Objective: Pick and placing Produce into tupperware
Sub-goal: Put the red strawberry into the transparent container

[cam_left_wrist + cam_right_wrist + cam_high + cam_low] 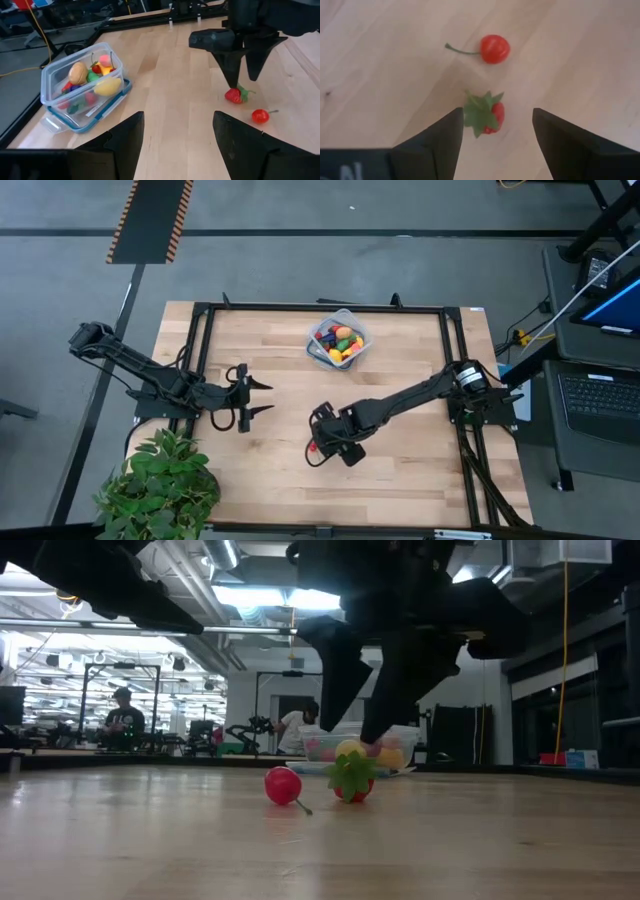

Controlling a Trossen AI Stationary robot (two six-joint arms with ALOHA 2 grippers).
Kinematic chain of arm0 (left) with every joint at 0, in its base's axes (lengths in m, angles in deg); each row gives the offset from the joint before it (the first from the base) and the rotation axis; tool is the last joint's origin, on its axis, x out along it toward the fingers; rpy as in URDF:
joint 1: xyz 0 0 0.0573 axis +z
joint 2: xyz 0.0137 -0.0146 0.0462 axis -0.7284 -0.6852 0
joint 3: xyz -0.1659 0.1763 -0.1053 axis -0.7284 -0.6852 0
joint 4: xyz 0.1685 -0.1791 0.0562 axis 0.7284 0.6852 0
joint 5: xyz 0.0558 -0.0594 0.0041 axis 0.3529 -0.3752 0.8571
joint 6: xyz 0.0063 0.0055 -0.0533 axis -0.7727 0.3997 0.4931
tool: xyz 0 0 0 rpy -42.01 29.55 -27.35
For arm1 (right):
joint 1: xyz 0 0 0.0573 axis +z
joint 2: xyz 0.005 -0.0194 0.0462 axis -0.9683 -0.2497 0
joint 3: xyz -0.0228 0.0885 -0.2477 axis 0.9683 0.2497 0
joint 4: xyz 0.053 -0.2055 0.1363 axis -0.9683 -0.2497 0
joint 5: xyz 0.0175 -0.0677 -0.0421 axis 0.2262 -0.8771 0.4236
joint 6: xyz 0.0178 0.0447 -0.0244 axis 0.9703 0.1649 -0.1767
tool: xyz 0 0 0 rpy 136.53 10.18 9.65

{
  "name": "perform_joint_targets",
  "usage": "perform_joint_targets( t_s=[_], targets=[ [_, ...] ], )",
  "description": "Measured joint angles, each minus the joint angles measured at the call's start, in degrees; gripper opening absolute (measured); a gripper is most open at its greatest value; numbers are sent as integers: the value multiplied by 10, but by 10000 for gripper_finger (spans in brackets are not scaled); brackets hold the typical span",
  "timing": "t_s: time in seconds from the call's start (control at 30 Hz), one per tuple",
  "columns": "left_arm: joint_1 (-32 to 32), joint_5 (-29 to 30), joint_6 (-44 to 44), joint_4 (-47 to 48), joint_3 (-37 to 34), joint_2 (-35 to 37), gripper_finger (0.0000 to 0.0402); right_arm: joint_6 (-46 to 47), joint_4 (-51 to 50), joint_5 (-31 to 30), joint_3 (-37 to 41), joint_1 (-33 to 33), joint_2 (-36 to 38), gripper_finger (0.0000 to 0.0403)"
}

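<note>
We note a pale wood-plank table (400, 480), smooth, matt. Cherry (494, 48) beyond the right gripper (496, 135): glossy plastic. Tupperware (75, 107): clear glossy plastic.

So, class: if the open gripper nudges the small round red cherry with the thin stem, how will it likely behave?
The small round red cherry would probably roll, being near-spherical on smooth bare wood. Its thin stem lies on the table and may make it curve or stop. The open right gripper hovers over the strawberry beside it, apart from the cherry.

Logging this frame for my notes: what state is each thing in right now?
Right end effector: open, above the strawberry.
Left end effector: open, empty, waiting left.
Strawberry: on table, ungrasped.
Cherry: on table, beside strawberry.
Tupperware: lidless, holding produce.
</note>
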Motion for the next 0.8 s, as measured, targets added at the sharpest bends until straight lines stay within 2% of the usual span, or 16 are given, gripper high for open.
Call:
perform_joint_targets(
  t_s=[0.8],
  targets=[
    [0, 0, -2, 6, 0, 0, 230, 19, 9, 4, 1, -1, -36, 239]
  ],
)
